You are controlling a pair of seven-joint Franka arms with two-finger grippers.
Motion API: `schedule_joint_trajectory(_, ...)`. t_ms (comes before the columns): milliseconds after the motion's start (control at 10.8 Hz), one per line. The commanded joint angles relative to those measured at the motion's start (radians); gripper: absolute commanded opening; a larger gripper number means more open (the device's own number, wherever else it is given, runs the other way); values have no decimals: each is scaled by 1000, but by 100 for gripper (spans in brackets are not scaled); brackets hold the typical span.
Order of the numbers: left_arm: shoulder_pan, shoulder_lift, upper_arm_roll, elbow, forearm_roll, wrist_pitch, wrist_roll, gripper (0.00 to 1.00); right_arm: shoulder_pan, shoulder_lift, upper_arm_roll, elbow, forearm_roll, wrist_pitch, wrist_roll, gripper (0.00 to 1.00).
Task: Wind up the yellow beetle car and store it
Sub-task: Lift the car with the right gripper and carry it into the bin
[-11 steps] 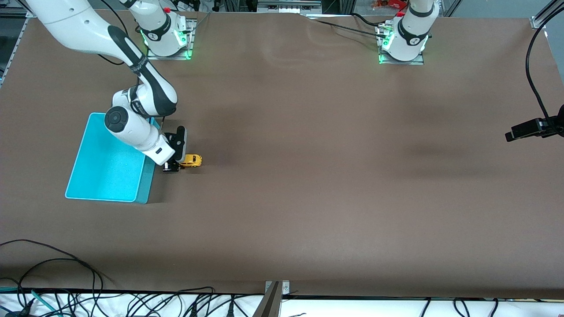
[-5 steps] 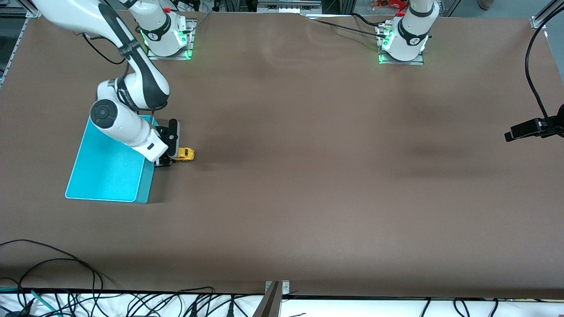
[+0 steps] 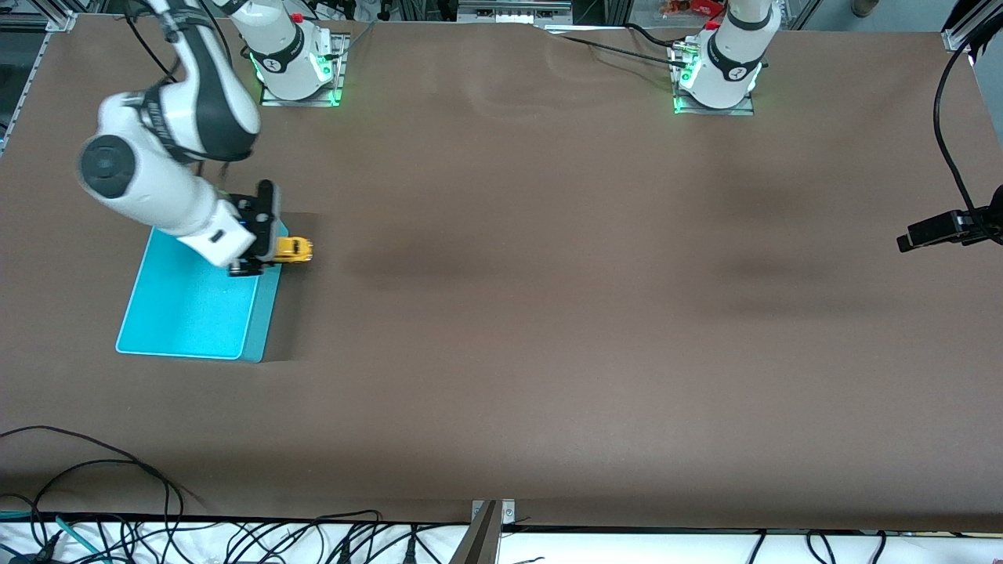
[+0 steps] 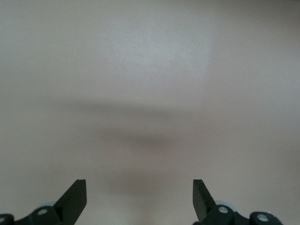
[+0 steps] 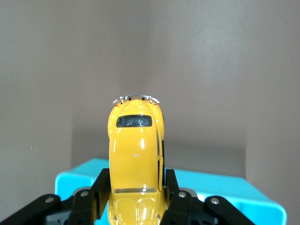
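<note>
"Where is the tiny yellow beetle-shaped toy car with the dark windows?"

"The right gripper has it. The jaws are pressed tight on both sides of the car, and the car is up in the air. It hangs over the edge of the shallow turquoise plastic bin, on the side of the bin that faces the middle of the brown counter."

"Which way does the car point?"

"It sticks out flat from the jaws, away from the bin. In the right wrist view you see its round yellow roof, a dark window and a shiny bumper at its tip, with the bin's wall under it."

"Where is the bin?"

"On the counter at the right arm's end."

"And the other arm?"

"It waits. The left gripper hangs over bare counter, its jaws wide apart with nothing in them."
</note>
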Motion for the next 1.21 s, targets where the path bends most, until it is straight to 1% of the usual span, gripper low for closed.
schedule_joint_trajectory(0,-4,-20,5,-19,-19,9,2,100,-30,67,-102,81,10,-57,-197,0)
schedule_joint_trajectory(93,-4,-20,5,-19,-21,9,2,100,-39,101,-139,99,10,-56,-257,0)
schedule_joint_trajectory(279,-4,-20,6,-19,-21,9,2,100,-58,170,-190,143,10,-56,-355,0)
schedule_joint_trajectory(465,-2,-20,5,-21,-19,9,3,100,-61,260,-254,191,20,-51,-443,0)
schedule_joint_trajectory(651,-2,-20,5,-21,-21,9,3,100,-68,332,-276,208,33,-25,-454,0)
schedule_joint_trajectory(930,-2,-20,5,-19,-19,7,2,100,-71,402,-279,208,106,0,-455,0)
schedule_joint_trajectory(1023,-2,-22,5,-19,-21,7,2,100,-94,420,-279,208,129,0,-457,99)
schedule_joint_trajectory(1116,-2,-20,5,-19,-21,7,2,100,-104,420,-281,208,189,-5,-475,100)
